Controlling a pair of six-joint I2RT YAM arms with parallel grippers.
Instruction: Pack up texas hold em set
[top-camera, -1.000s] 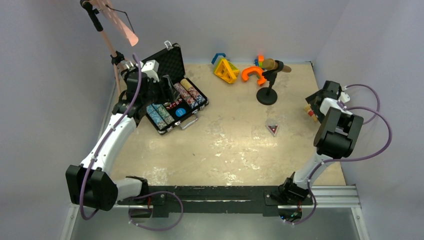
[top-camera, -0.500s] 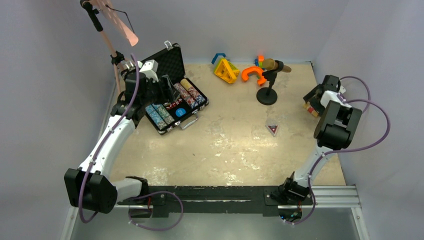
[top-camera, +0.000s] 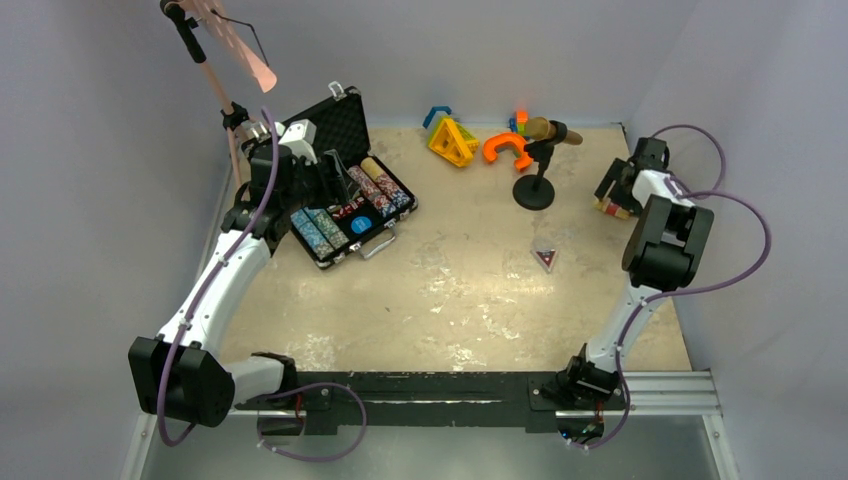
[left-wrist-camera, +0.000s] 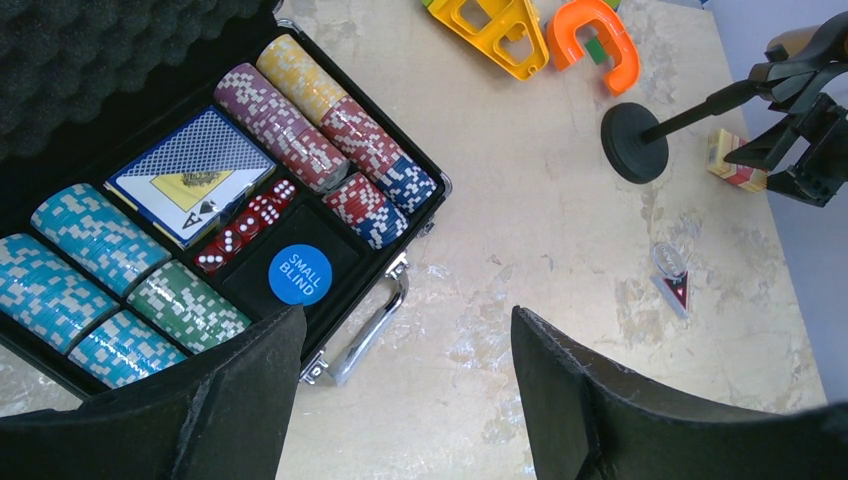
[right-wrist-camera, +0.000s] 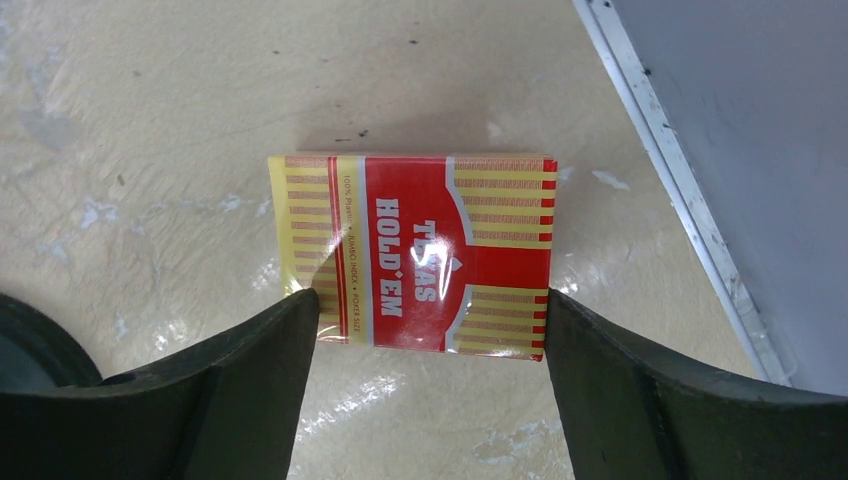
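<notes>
The black briefcase (top-camera: 345, 110) lies open at the far left, holding rows of poker chips (left-wrist-camera: 300, 120), a blue card deck (left-wrist-camera: 190, 172), red dice (left-wrist-camera: 245, 225) and a blue "small blind" disc (left-wrist-camera: 300, 275). My left gripper (left-wrist-camera: 405, 400) is open and empty, hovering above the back of the case by its lid; it also shows in the top view (top-camera: 335, 175). A red and yellow Texas Hold'em card deck (right-wrist-camera: 415, 255) lies flat on the table by the right wall (top-camera: 606, 208). My right gripper (right-wrist-camera: 425, 340) is part shut, its fingers gripping the deck's near end.
A brown microphone on a black stand (top-camera: 535, 190) stands mid-back. Yellow, orange and blue toy shapes (top-camera: 455, 140) lie at the back. A small red triangle piece with a clear disc (top-camera: 545, 258) lies mid-table. The wall's metal strip (right-wrist-camera: 660, 130) runs close to the deck.
My right wrist has swung back and left along the right wall, bringing the fingers over the red deck. The deck shows slightly further back-left. The left arm has barely moved.
</notes>
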